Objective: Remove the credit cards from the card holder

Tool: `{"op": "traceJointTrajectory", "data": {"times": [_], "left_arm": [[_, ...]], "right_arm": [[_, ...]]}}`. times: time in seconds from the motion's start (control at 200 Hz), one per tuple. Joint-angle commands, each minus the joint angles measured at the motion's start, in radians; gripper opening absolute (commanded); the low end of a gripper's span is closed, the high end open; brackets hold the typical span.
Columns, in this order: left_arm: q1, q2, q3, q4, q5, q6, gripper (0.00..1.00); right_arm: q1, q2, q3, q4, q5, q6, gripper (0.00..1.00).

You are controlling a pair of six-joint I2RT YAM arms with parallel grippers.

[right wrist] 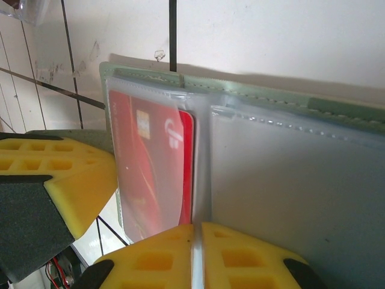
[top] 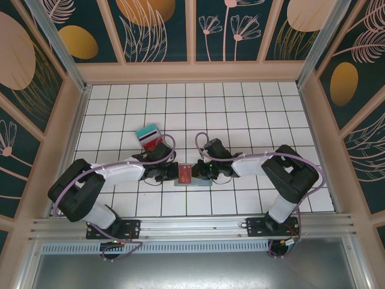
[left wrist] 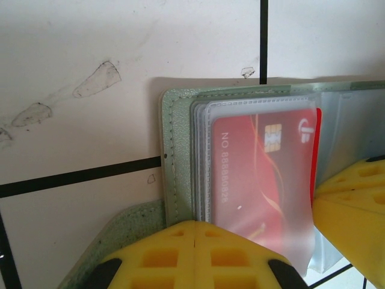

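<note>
**One red card left in its sleeve, both end effectors at the holder**

You are partway through the task. The card holder (top: pixel 194 182) lies open on the white tiled worktop (top: pixel 240 108), lower middle of the top view, between the two arms. A red card (top: pixel 184 174) sits in its left half. Three loose cards (top: pixel 148 137), teal, striped grey and red, lie well apart from it toward the upper left, so I judge one card remains to come out. The left end effector (top: pixel 170 174) has its fingers together at the holder's left edge. The right end effector (top: pixel 203 173) is at the fold, drawn almost together.

Your next move likely calls for pinning the soft holder with one arm, catching the red card's exposed edge with the other, and sliding it out without dragging the holder along.

The left wrist view adds what the top view cannot: the red card (left wrist: pixel 258 168) is inside a translucent sleeve, one of several stacked leaves. The right wrist view shows a thin pale sliver between the right arm's fingers (right wrist: pixel 240 259); you cannot tell whether that is a pinched leaf
</note>
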Motion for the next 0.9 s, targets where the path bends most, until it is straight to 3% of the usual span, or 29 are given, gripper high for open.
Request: {"op": "traceJointTrajectory", "data": {"times": [0.0, 0.896], "left_arm": [[0.001, 0.013, 0.013, -0.019, -0.006, 0.018, 0.00], [0.000, 0.026, 0.011, -0.012, 0.007, 0.019, 0.00]], "right_arm": [[-0.004, -0.048, -0.022, 0.037, 0.028, 0.008, 0.12], [0.001, 0.034, -0.007, 0.065, -0.048, 0.002, 0.15]]}}
